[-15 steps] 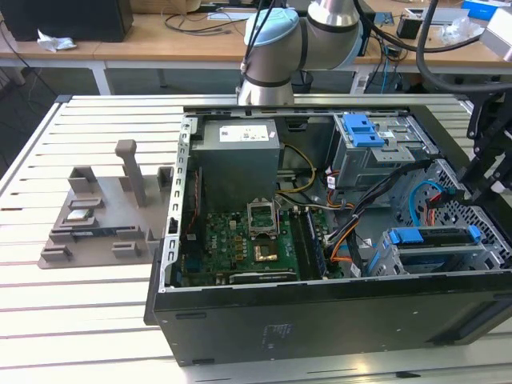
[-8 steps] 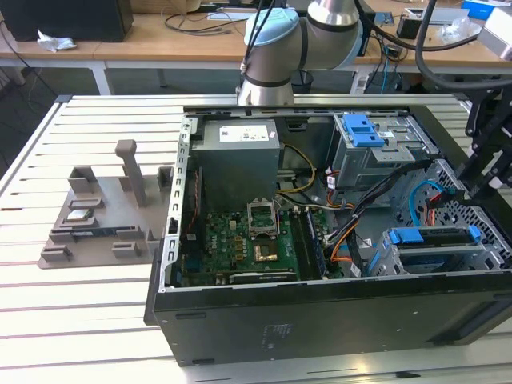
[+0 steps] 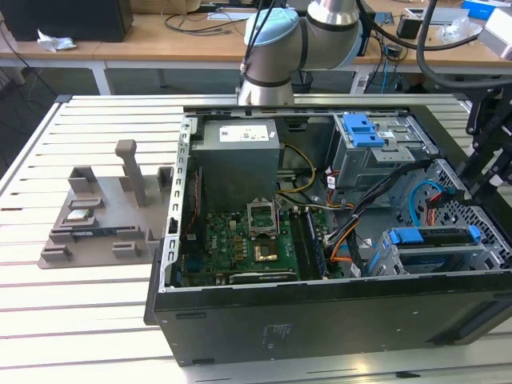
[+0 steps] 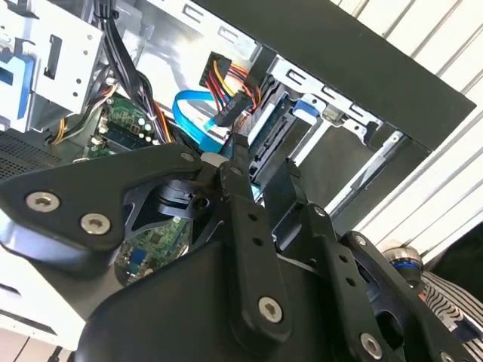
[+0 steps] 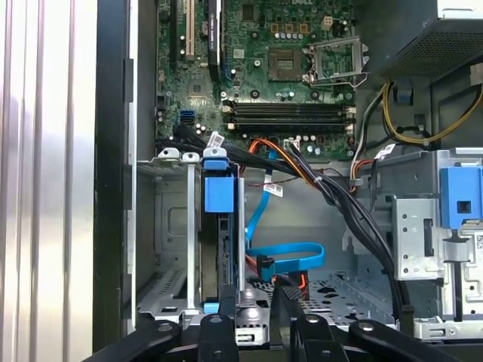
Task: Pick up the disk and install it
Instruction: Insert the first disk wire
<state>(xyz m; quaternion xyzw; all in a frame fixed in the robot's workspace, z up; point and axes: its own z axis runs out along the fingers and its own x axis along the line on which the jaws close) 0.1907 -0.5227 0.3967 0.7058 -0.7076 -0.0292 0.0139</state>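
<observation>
We see white labels on the grey power box [image 3: 240, 133] and on the drive cage [image 3: 384, 144] in the exterior view, and small tags on the cables [image 5: 273, 188] in the first wrist view, but the print on all of them is too small for us to make out.

The claw [image 5: 256, 335] hangs over the open computer case [image 3: 320, 320], at the end towards the exterior view's right. Its two black fingers [image 4: 235, 177] stand apart with a clear gap between them, and we see nothing held in that gap.

The disk [image 5: 224, 256] sits on edge in the metal bay [image 5: 170, 226] by the case wall, slid between the rails, with its blue plastic tab [image 5: 219, 194] at the end nearer the green board [image 5: 256, 68]. The claw is just beside the disk's other end; we cannot tell whether a finger touches it
</observation>
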